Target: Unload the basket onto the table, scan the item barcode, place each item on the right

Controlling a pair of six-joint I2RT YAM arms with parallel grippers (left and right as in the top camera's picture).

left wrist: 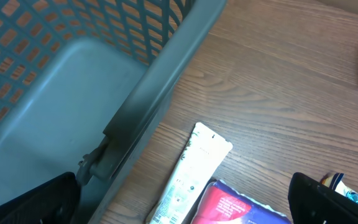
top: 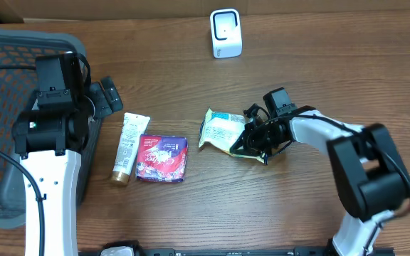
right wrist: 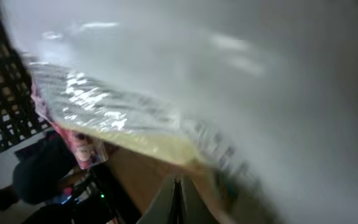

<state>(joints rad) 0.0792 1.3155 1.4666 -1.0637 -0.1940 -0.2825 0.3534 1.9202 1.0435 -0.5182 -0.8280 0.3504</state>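
At mid-table the right tool (top: 248, 140) pinches the pale bag (top: 221, 129); the left tool (top: 104, 97) gapes wide.

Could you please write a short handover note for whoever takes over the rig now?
Left gripper open, empty, beside the basket.
Right gripper shut on the white and yellow packet, at its right edge.
White scanner stands far back on the table, apart from the packet.
Tube and red packet lie untouched near the basket.
Done: packet gripped. Left: bring its barcode to the scanner.
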